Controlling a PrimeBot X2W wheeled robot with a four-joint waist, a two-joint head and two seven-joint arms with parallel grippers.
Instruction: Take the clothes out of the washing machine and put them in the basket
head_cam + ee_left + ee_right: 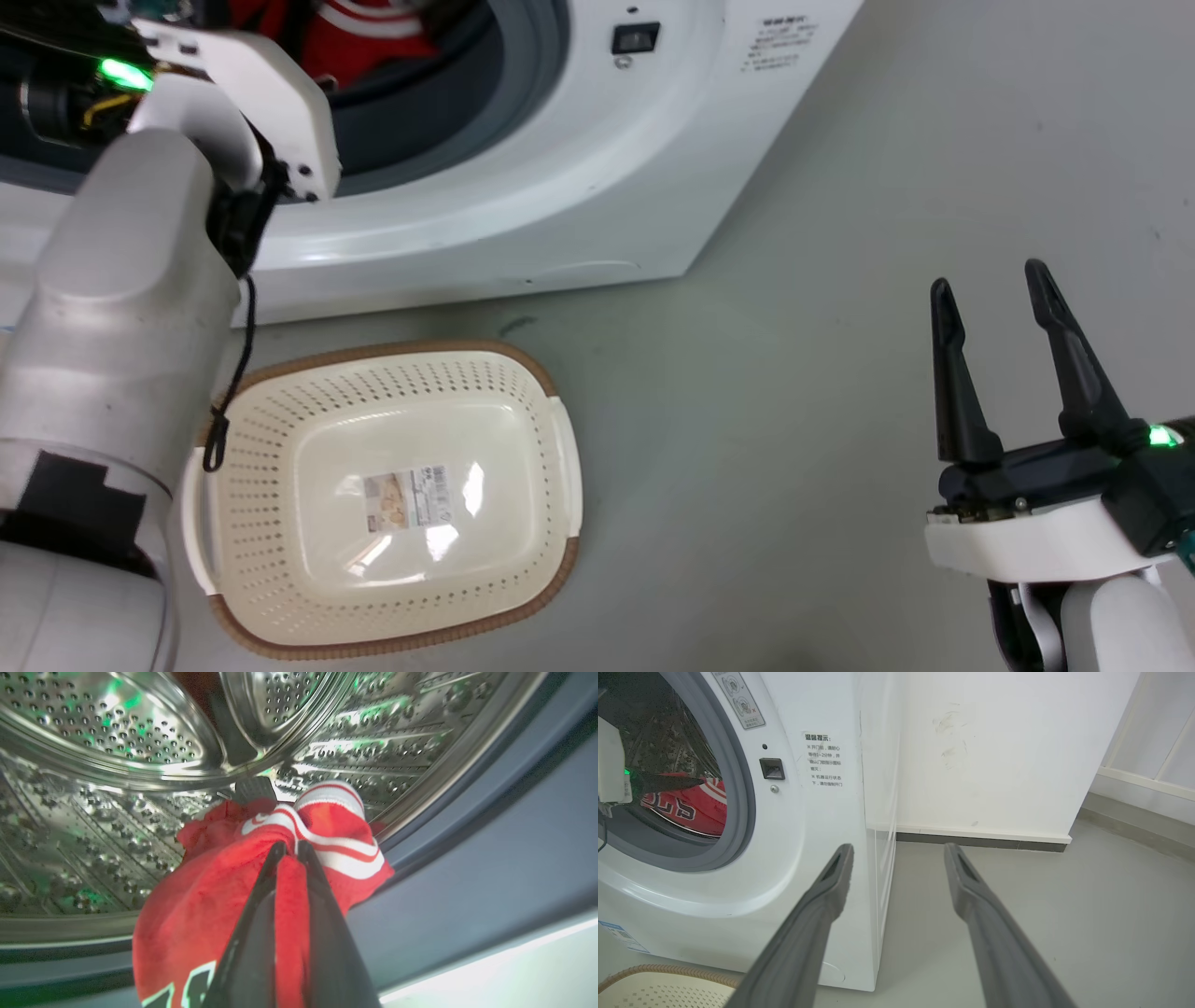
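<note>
Left gripper (290, 849): inside the drum mouth; jaws narrow, clamped on a fold of the jersey, red cloth showing in the slit between the fingers.
Jersey (210, 914): red, with white-striped trim at the top and white-edged dark lettering low down; bunched around the fingers, lower part lying in front of the drum's front lip; within the porthole as seen from the right wrist.
More red cloth (205, 821): behind the jersey, low in the drum; same garment or a second one, cannot tell.
Drum (117, 737): perforated steel, with green glints of reflected light.
Washer (579, 168): white, porthole facing the robot, grey gasket (527, 84) round it; black latch socket (635, 37) just right of the gasket, printed notice beside it.
Left arm (121, 308): pale forearm rising from the lower left into the porthole; green lamp lit at the wrist; black cable (245, 355) hanging from it over the basket's far left corner.
Basket (271, 439): on the floor just in front of the washer, partly under the left arm; cream perforated walls, brown rim; paper label (408, 499) on its bottom.
Right gripper (990, 280): lower right of the head view, above the floor, well apart from basket and washer; jaws wide, floor showing between the fingers.
Floor (794, 420): grey, smooth.
Wall (994, 742): white, scuffed, dark skirting at its foot, behind the washer.
</note>
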